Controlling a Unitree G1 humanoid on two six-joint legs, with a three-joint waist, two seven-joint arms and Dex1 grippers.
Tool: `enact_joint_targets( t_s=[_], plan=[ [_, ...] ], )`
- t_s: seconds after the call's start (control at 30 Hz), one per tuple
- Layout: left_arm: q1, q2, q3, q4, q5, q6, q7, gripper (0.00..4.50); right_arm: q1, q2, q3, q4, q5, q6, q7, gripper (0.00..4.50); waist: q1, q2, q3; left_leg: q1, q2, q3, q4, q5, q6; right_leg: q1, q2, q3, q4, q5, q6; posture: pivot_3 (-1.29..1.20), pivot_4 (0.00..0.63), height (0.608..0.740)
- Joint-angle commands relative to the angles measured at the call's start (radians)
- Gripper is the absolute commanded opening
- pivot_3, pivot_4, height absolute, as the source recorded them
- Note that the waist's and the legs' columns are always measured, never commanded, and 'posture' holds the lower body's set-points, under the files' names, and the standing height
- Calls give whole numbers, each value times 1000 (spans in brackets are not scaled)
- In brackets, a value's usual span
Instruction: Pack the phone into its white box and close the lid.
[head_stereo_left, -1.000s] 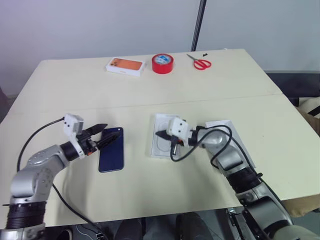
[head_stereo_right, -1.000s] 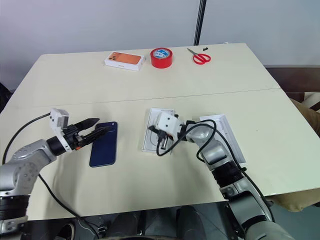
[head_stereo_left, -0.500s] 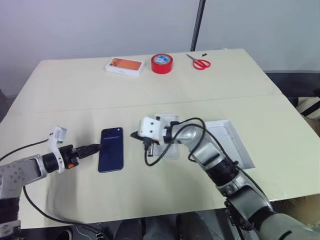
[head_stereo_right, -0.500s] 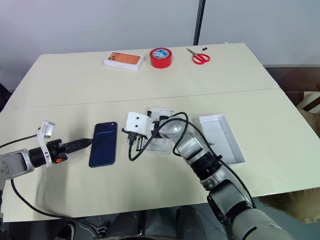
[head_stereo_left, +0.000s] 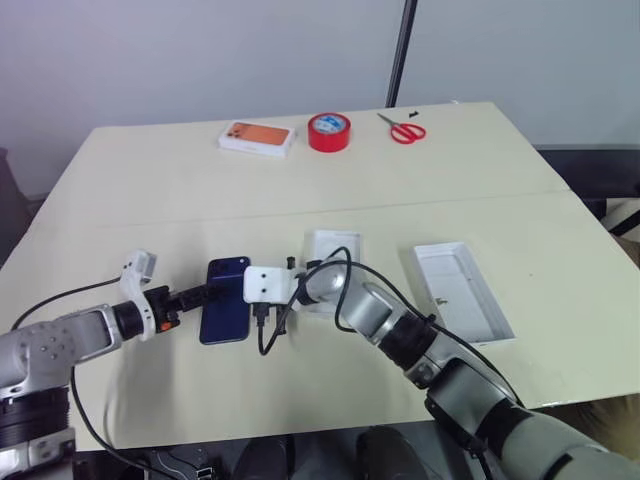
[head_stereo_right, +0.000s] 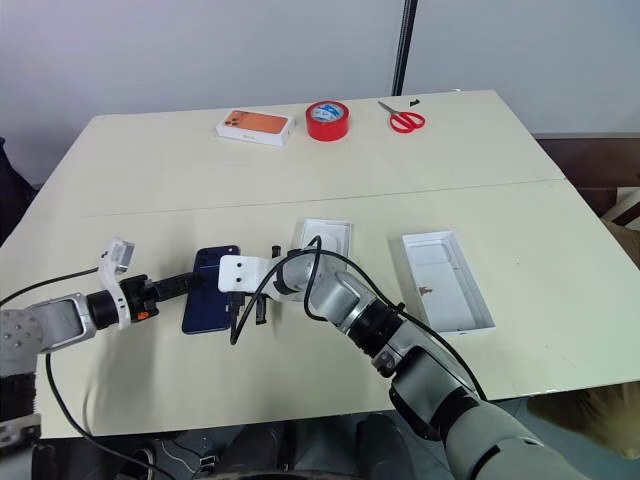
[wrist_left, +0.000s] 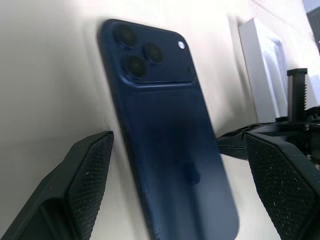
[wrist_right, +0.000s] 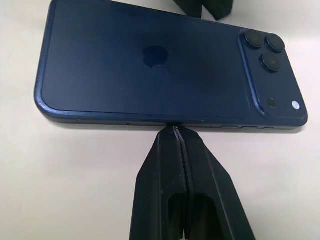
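Gripper (wrist_left: 175, 185) on the left straddles the phone (head_stereo_left: 226, 311) with fingers apart, the right gripper (wrist_right: 176, 134) pressed together at the phone's edge; packing not yet begun.

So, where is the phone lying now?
The phone lies flat, back up, on the table's near left part, between the open left gripper and the shut right gripper.

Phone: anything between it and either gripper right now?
Nothing visible. The phone lies flat on the table. The shut right gripper meets one long edge; the open left gripper straddles it from the other side.
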Motion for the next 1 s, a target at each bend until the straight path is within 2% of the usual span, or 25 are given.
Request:
enact_joint_targets(
  t_s=[0.03, 0.17, 0.37, 0.47, 0.67, 0.7, 1.0],
  plan=[
    [9, -93, -49, 59, -29, 198, 56, 4335, 5, 6, 1, 5, -21, -7, -14, 17, 2, 2, -2, 0, 0, 0, 0, 0, 0, 0, 0, 0, 0, 0, 0, 0, 150, 740],
    [-42, -152, 25, 80, -29, 267, 94, 4335, 12, -7, -7, 5, -28, -14, -17, 17, 6, 3, -5, 0, -2, -1, 0, 0, 0, 1, -1, 0, 0, 0, 0, 0, 150, 740],
    [-84, -156, 74, 110, -24, 294, 118, 4335, 11, -14, -21, 12, -24, -18, -21, 17, 6, 3, -5, 0, -2, -2, 1, 0, 0, 1, -1, 0, -1, 0, 0, 0, 150, 740],
    [-74, -136, 68, 118, -39, 294, 106, 3494, 13, -18, -24, 19, -25, -24, -28, 0, 3, 3, -5, 0, -2, -2, 0, 0, 0, 1, -1, 0, -1, 0, 0, 0, 150, 740],
    [-61, -121, 63, 133, -43, 294, 109, 398, 22, -24, -34, 7, -20, -16, -29, 0, 1, 2, -5, -1, -2, -2, 0, 0, 0, 0, -1, 0, -1, 0, 0, 0, 150, 740],
    [-59, -117, 59, 132, -40, 294, 113, 127, 24, -25, -35, 6, -21, -16, -29, 0, -1, 2, -5, -1, -2, -2, 0, 0, 0, 0, -1, 0, -1, 0, 0, 0, 150, 740],
    [-54, -120, 99, 186, -92, 294, 133, 127, 23, -20, -74, -1, -3, -11, -41, 0, -2, 2, -5, -1, -2, -2, -1, 0, 0, 0, -1, 0, -2, 0, 0, 0, 150, 740]
  ],
)
